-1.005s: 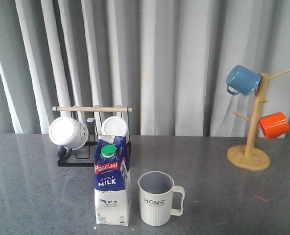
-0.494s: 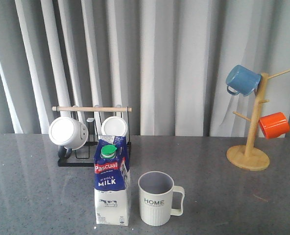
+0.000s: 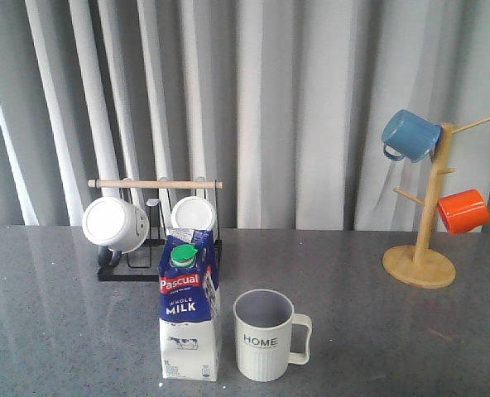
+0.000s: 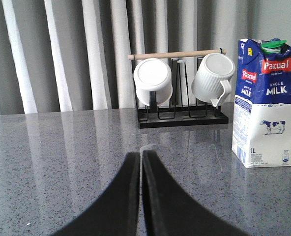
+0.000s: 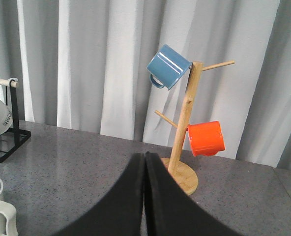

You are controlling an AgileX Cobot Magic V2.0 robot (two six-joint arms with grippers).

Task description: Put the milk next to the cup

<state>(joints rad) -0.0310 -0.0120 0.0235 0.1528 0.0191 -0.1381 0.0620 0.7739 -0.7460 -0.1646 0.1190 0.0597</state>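
The milk (image 3: pixel 189 308) is seen upright near the front edge of the table (image 3: pixel 377 331), just beside the cup (image 3: pixel 266 335). Both tools are pressed shut and nothing is held. The tall milk could be tipped by a bump. The mug tree (image 5: pixel 184 132) is shown only by the right wrist view.

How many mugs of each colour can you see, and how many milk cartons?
White mugs on the rack: 2
Cream HOME mug: 1
Blue mug: 1
Orange mug: 1
Milk carton: 1
Total: 5 mugs and 1 carton, 6 things.
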